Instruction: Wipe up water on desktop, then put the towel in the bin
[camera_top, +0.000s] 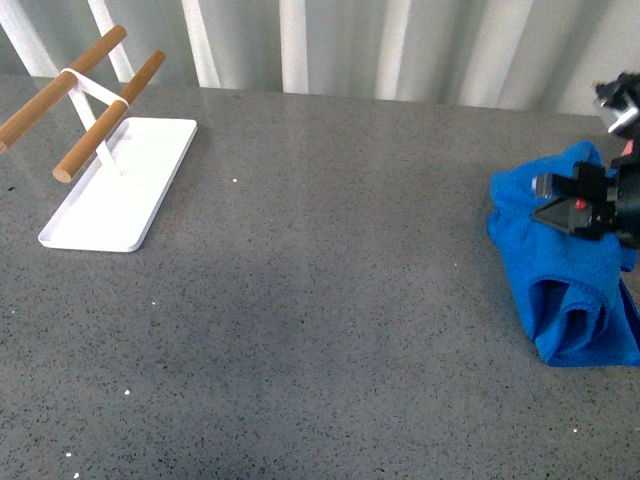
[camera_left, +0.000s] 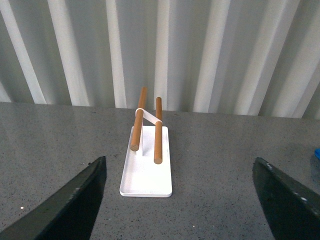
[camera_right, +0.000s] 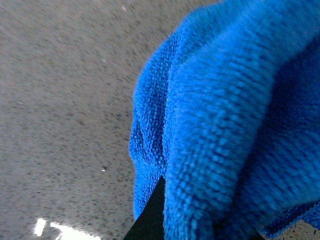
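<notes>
The bright blue towel (camera_top: 565, 290) hangs crumpled at the far right of the dark grey speckled desktop (camera_top: 330, 280), its lower folds near the surface. My right gripper (camera_top: 560, 212) is shut on the towel's upper part. In the right wrist view the towel (camera_right: 225, 115) fills most of the picture over the desktop (camera_right: 60, 100), and one dark fingertip (camera_right: 152, 215) pokes out under the cloth. My left gripper (camera_left: 180, 200) is open and empty, its two dark fingers (camera_left: 65, 205) wide apart above the desktop (camera_left: 215, 165). The bin is out of view. No water shows clearly.
A white tray (camera_top: 125, 195) with a white stand and two wooden rods (camera_top: 105, 115) sits at the back left; it also shows in the left wrist view (camera_left: 146, 172). A white ribbed wall (camera_top: 350, 40) runs behind the desktop.
</notes>
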